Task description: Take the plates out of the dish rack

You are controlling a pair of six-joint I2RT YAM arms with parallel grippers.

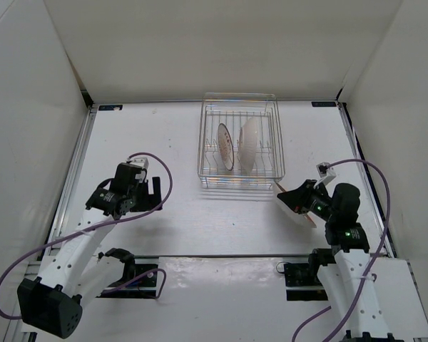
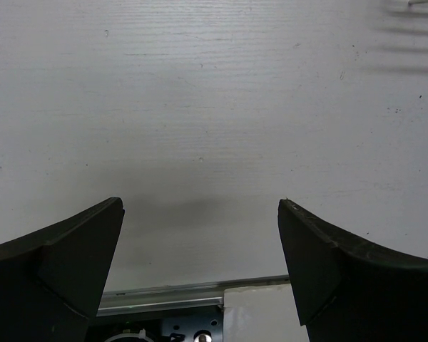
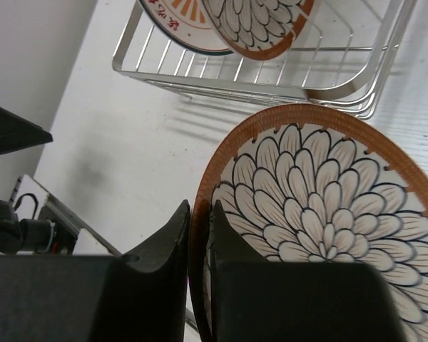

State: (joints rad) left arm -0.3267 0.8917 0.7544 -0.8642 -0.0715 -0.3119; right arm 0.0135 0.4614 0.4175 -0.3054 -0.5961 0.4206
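The silver wire dish rack (image 1: 274, 135) stands at the back middle of the table. Two plates stand upright in it: a smaller one with an orange motif (image 1: 225, 146) and a larger petal-patterned one (image 1: 250, 144). Both also show in the right wrist view, the orange one (image 3: 177, 21) and the petal one (image 3: 260, 25), inside the rack (image 3: 221, 78). My right gripper (image 3: 200, 210) is shut on the brown rim of a third petal-patterned plate (image 3: 321, 206). It holds this plate (image 1: 289, 201) tilted above the table, off the rack's front right corner. My left gripper (image 1: 155, 191) is open and empty over bare table (image 2: 200, 206).
White walls enclose the table on three sides. A metal rail (image 2: 171, 293) runs along the near edge by the arm bases. Purple cables (image 1: 164, 171) loop from both arms. Bare white tabletop (image 1: 200, 221) lies between the two grippers.
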